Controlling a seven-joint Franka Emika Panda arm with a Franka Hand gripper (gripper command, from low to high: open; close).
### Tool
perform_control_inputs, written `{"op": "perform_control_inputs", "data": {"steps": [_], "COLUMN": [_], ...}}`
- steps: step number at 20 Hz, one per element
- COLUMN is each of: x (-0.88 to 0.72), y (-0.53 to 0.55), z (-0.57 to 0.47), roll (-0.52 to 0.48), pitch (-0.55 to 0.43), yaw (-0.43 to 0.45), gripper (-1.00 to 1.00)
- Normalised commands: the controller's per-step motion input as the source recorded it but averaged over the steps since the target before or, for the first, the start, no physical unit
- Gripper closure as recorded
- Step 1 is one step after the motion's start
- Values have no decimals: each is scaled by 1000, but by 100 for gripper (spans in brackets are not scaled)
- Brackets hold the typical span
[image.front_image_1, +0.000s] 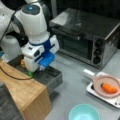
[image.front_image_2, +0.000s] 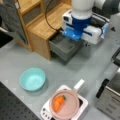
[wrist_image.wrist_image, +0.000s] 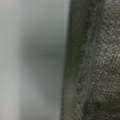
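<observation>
The gripper (image.front_image_1: 33, 71) hangs low inside the open grey drawer (image.front_image_2: 63, 47) of the wooden cabinet (image.front_image_2: 43, 27), its fingertips visible, so lifting straight up avoids the drawer's walls.

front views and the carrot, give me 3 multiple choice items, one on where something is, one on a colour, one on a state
1. Where does the carrot lie?
A. in the pink pan
B. in the bowl
C. on the wooden cabinet

2. What colour is the bowl?
A. red
B. light teal
C. black

3. What state is the grey drawer of the wooden cabinet in?
A. pushed shut
B. pulled open
C. lying on the table

Key: 1 A, in both front views the carrot rests inside the pan on the white cooker. 2 B, the bowl is light teal in both front views. 3 B, the drawer juts out of the cabinet, with the gripper low over it in a front view.
</observation>
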Motion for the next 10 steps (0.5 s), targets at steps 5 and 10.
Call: {"op": "perform_control_inputs", "data": {"steps": [5,10], "x": [132,223], "y": [42,152], "z": [115,210], "roll": [-76,-60], "pitch": [25,42], "yaw": [134,118], "gripper": [-100,-100]}}
